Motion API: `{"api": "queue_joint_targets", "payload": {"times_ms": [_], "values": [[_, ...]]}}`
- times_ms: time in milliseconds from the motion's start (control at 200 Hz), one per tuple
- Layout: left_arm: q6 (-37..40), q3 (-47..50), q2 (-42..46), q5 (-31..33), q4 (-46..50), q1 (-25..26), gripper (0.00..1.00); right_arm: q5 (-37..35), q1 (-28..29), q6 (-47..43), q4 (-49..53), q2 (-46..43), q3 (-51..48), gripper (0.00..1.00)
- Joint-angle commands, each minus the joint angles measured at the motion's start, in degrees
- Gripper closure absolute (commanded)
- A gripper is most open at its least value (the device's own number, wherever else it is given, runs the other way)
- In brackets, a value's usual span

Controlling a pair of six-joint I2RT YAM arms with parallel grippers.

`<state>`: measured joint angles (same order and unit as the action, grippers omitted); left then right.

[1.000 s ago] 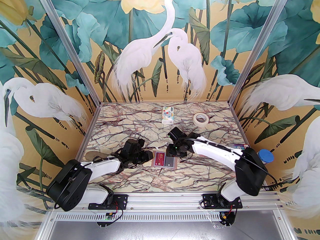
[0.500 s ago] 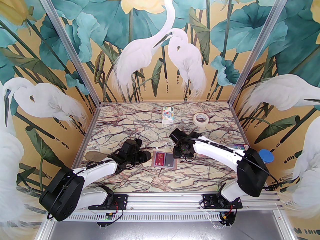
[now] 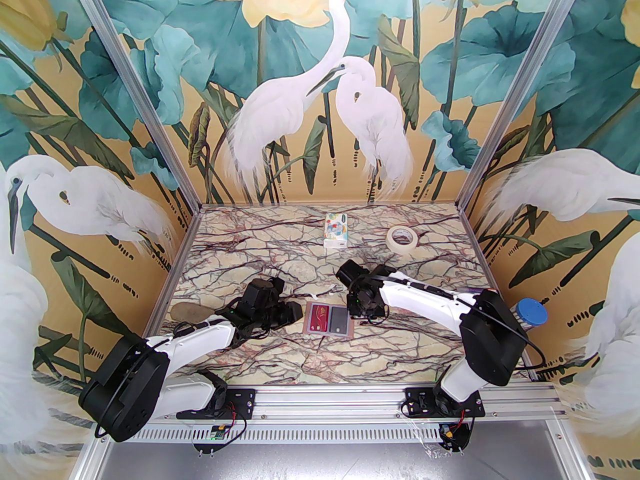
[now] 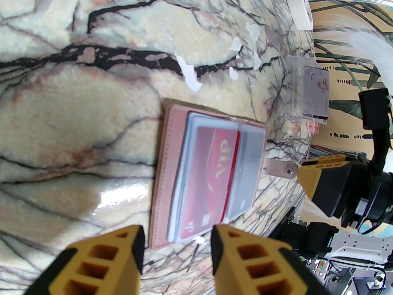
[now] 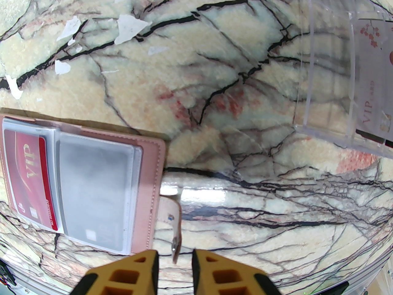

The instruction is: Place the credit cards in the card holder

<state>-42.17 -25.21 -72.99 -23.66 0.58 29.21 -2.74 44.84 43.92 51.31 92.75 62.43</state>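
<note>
The card holder lies open and flat on the table, pink outside, with clear sleeves inside. A red VIP card sits in its left sleeve, and a grey card in its right one. My left gripper is open at the holder's left end, one corner between its fingers. My right gripper is narrowly open at the right end, and the tip of the snap strap lies between its fingertips. Another pale credit card with a dark stripe stands in the clear box.
A white patterned tissue pack and a tape roll sit at the back. A blue-lidded jar stands at the right edge, and a flat brown stone lies at the left. Small white paper scraps dot the marble.
My right gripper swung right, then stayed by the holder's right edge. The left arm's shoulder turned and dropped while its gripper stayed by the holder.
</note>
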Motion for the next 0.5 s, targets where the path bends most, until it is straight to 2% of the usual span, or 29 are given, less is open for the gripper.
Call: {"api": "queue_joint_targets", "payload": {"times_ms": [0,495], "values": [[0.8,0.4,-1.2,0.6,-0.7,-0.4,0.59,0.3,-0.2,1.0,-0.6,0.8,-1.1,0.79],[0.7,0.6,-1.6,0.3,-1.0,-0.4,0.59,1.1,-0.2,1.0,-2.4,2.2,-1.9,0.85]]}}
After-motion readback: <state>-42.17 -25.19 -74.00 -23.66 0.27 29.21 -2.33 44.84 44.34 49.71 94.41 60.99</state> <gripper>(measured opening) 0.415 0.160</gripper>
